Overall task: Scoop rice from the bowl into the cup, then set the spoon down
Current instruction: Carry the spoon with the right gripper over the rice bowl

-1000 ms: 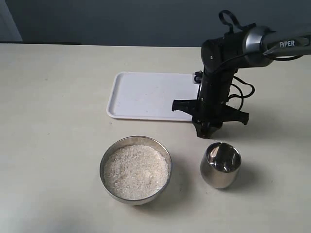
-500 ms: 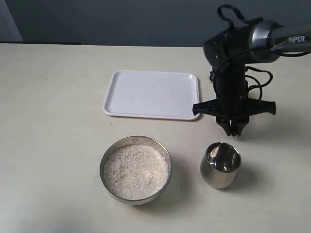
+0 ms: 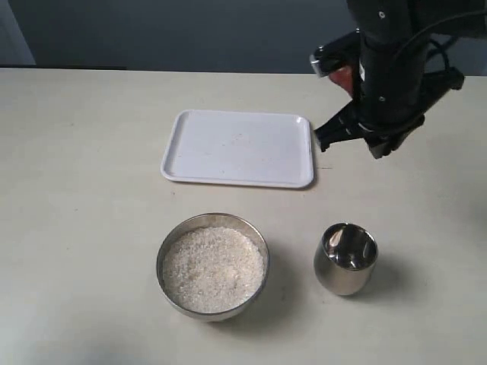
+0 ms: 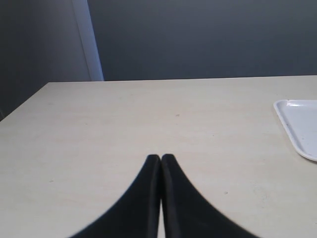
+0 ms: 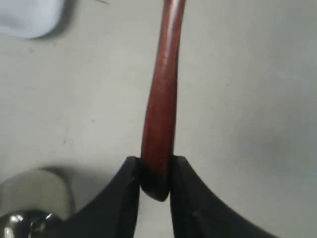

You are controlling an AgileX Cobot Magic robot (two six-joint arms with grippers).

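Observation:
The steel bowl (image 3: pixel 260 242), full of white rice (image 3: pixel 213 268), stands at the front of the table. To its right stands the steel cup (image 3: pixel 346 260), whose rim also shows in the right wrist view (image 5: pixel 29 210). My right gripper (image 5: pixel 156 171) is shut on the end of the reddish-brown wooden spoon (image 5: pixel 163 94), whose handle runs out from the jaws over bare table. In the exterior view this gripper (image 3: pixel 378 144) hangs high above the table behind the cup, with a reddish bit of the spoon (image 3: pixel 344 77) beside the arm. My left gripper (image 4: pixel 161 157) is shut and empty.
A white tray (image 3: pixel 240 148) lies behind the bowl, its corner showing in both wrist views (image 5: pixel 27 17) (image 4: pixel 297 124). The left gripper hovers over bare table, with the table's far edge and a dark wall beyond.
My right arm has risen from low beside the tray's right edge and swung right, carrying the spoon. The tray shifted slightly left. Bowl and cup have not moved.

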